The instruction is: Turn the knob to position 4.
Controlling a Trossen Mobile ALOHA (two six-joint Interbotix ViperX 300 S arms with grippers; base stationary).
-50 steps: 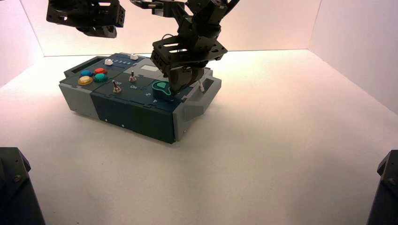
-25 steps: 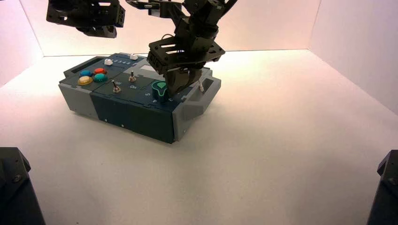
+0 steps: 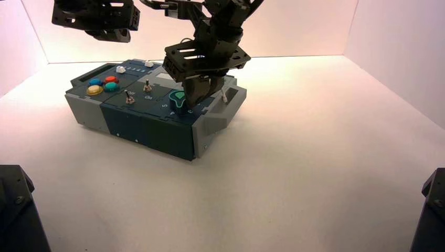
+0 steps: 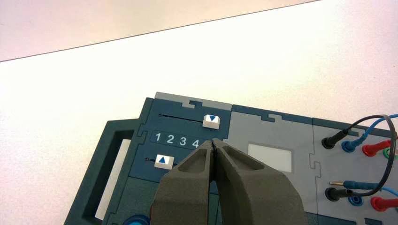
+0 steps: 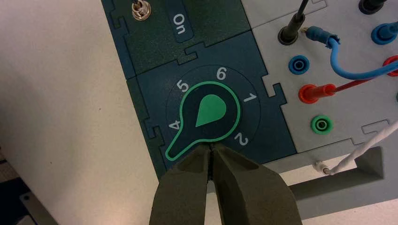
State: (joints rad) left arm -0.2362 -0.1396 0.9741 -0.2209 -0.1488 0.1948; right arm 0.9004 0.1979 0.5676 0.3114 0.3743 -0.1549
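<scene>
White walls (image 3: 294,26) enclose a plain white floor (image 3: 315,173), warmly lit.

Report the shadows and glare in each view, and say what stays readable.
High view: the box casts a soft shadow on its near side, and the right gripper hides part of the knob. Right wrist view: even light, no glare, and the numeral 4 reads plainly. Left wrist view: even light, and the shut left gripper covers the slider numbers past 4.
</scene>
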